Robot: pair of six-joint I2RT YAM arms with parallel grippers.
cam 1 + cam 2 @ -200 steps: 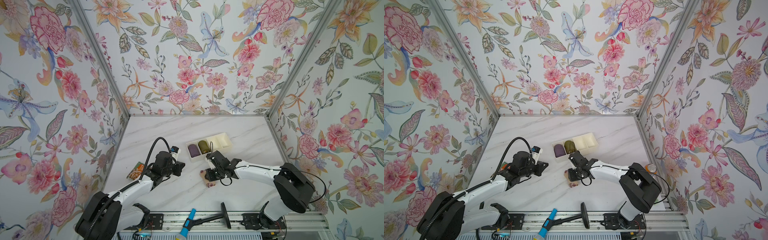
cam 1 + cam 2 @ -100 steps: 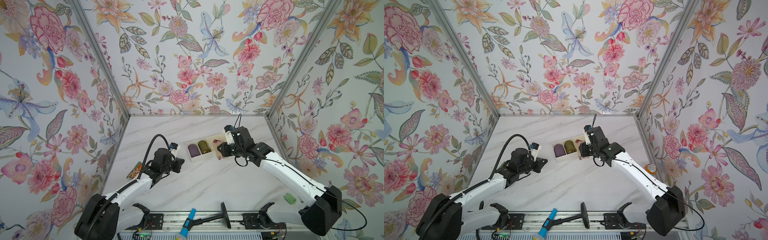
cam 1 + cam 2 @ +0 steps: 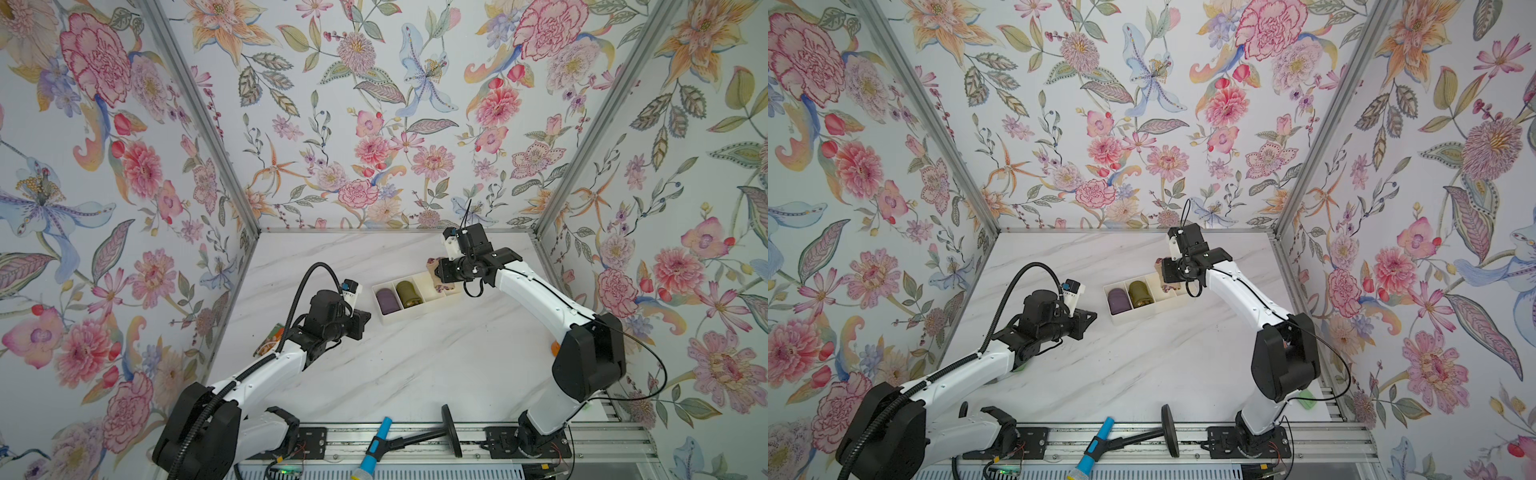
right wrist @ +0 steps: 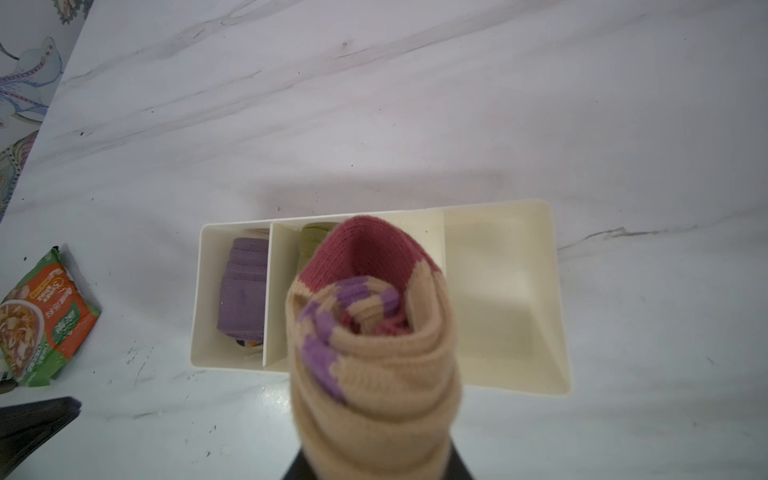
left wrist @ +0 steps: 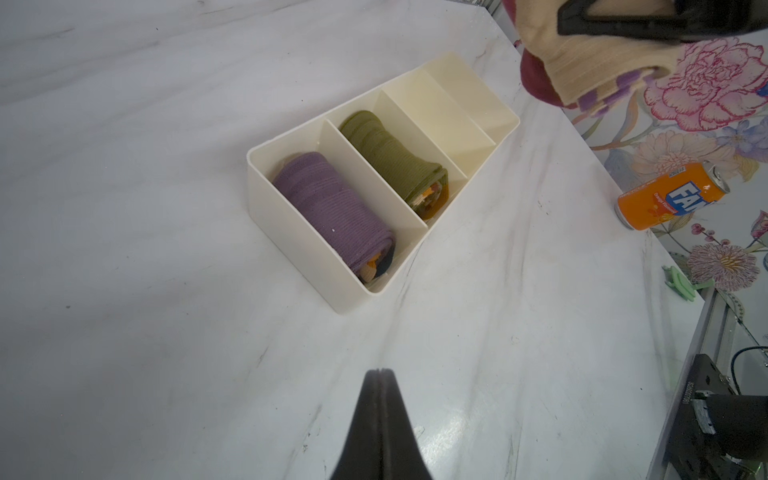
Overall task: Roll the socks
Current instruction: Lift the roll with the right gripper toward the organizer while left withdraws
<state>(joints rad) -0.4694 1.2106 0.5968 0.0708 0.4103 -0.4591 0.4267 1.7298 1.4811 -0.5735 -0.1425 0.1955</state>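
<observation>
- Peach-tan ribbed rolled socks (image 4: 374, 353), maroon and purple trim, were clamped in right gripper (image 3: 438, 274), aloft near empty end of cream plastic divided tray (image 5: 286, 237).
- Left gripper (image 5: 379, 374) was pinched closed, holding nothing.

The socks (image 4: 374, 365) are peach-tan ribbed knit with a maroon end and purple stripes. The tray (image 5: 291, 237) is cream; the purple roll (image 5: 332, 208) and the olive-green roll (image 5: 390, 153) are plain. The table (image 3: 415, 365) is grey-veined white marble; the walls (image 3: 374, 104) carry pink, orange and blue florals. In a top view the can (image 3: 555, 347), 4 o'clock of the tray, is orange; the packet (image 3: 272, 338), 8 o'clock, is green and orange.
</observation>
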